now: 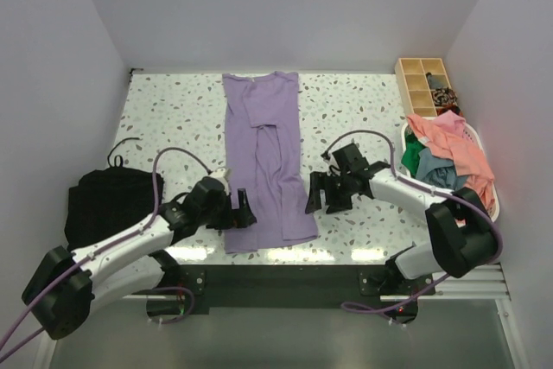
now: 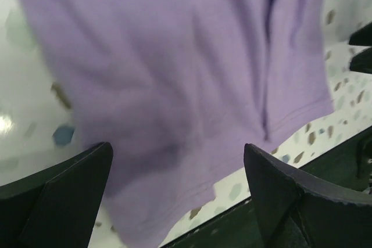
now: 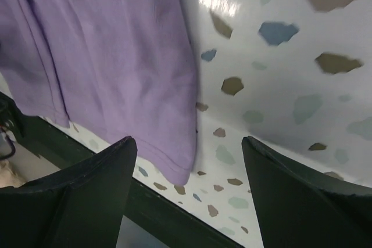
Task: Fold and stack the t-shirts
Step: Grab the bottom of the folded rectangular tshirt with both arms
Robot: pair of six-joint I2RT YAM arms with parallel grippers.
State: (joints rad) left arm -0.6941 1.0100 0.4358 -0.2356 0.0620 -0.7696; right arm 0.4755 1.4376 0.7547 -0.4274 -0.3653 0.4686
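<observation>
Lavender t-shirt narrowed lengthwise at centre frame, cross-fold pending; left hand, right hand spread, empty; heap of t-shirts at right unfolded.

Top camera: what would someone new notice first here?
A purple t-shirt, folded into a long strip, lies down the middle of the speckled table. The left end effector and right end effector, both open, flank its near end. At the right edge, a basket holds heaped pink and teal shirts.

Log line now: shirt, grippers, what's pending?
shirt: purple t-shirt flat, sides folded in | left gripper: open at near-left hem, empty | right gripper: open at near-right edge, empty | pending: pile in basket
</observation>
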